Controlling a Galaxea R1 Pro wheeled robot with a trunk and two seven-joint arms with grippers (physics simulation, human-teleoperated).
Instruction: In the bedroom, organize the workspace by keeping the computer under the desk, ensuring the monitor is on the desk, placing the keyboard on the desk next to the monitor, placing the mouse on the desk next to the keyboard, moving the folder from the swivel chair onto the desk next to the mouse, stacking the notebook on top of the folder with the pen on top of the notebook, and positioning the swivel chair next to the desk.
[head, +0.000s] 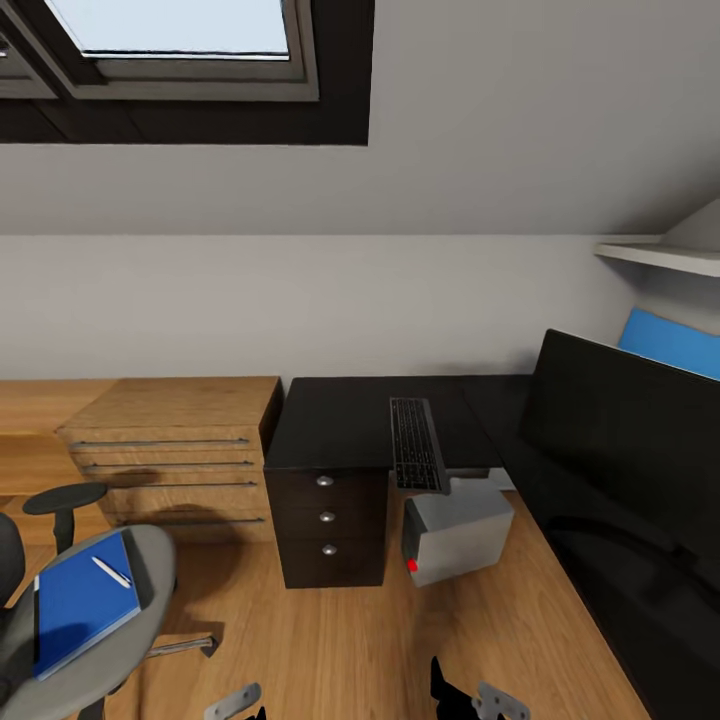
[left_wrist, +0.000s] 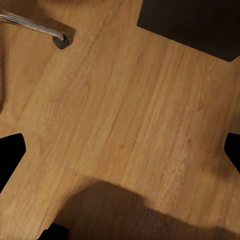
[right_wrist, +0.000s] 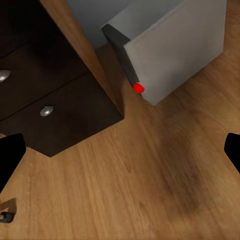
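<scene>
Wooden floor (left_wrist: 125, 110) surrounds computer (right_wrist: 172, 45); head view adds keyboard (head: 416, 443).

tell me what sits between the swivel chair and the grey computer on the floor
In the head view, the dark drawer unit of the desk stands between the swivel chair and the computer, with bare wood floor on the chair's side of it.

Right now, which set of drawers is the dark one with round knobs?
The dark drawer unit under the black desk, beside the grey computer. The light wooden dresser has long bar handles instead.
</scene>
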